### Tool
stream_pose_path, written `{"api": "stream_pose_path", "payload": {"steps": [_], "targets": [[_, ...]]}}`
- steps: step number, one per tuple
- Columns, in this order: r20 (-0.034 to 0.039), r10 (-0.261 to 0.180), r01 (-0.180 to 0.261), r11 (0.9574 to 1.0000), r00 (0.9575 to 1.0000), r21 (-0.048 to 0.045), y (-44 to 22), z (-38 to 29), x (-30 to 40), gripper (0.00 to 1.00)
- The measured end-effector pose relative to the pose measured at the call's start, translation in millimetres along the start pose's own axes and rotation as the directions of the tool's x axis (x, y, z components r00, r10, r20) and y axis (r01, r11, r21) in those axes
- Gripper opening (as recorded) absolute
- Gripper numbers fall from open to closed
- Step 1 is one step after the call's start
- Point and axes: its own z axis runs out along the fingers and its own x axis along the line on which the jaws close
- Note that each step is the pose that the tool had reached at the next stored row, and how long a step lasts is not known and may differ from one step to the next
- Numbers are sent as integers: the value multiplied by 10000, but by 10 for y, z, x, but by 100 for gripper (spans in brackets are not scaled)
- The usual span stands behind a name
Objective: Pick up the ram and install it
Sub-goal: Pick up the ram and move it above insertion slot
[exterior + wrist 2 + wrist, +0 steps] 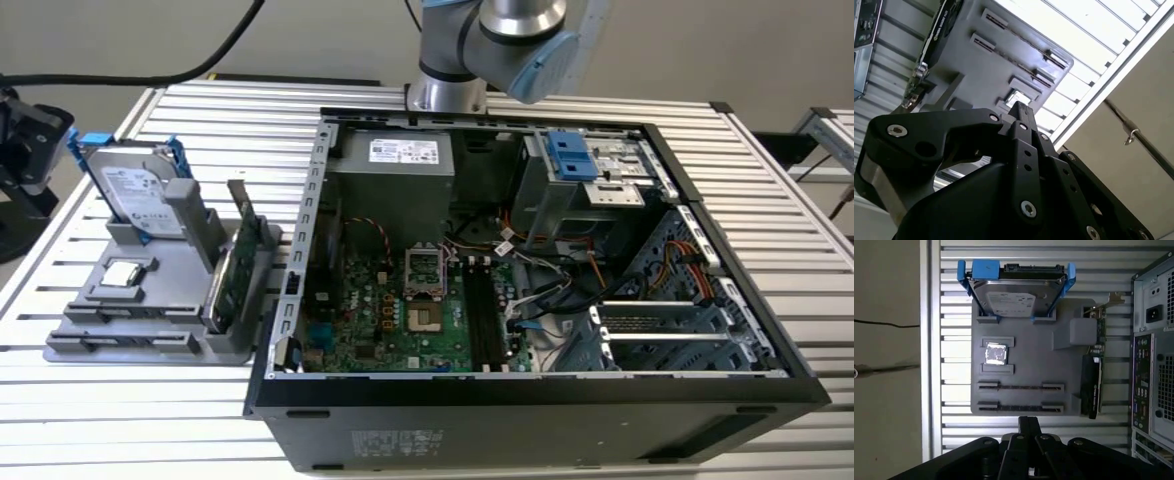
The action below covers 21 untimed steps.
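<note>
First wrist view: ram (1019, 408) near gripper (1029, 421)

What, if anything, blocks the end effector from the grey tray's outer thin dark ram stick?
Probably nothing: yes, the outer thin dark ram stick lies uncovered on the grey tray, below the end effector.
</note>
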Motion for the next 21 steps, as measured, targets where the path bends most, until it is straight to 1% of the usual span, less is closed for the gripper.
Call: {"api": "stream_pose_path", "payload": {"steps": [21], "targets": [[20, 512, -512, 9987, 9987, 6, -1, 16, 0, 0]]}}
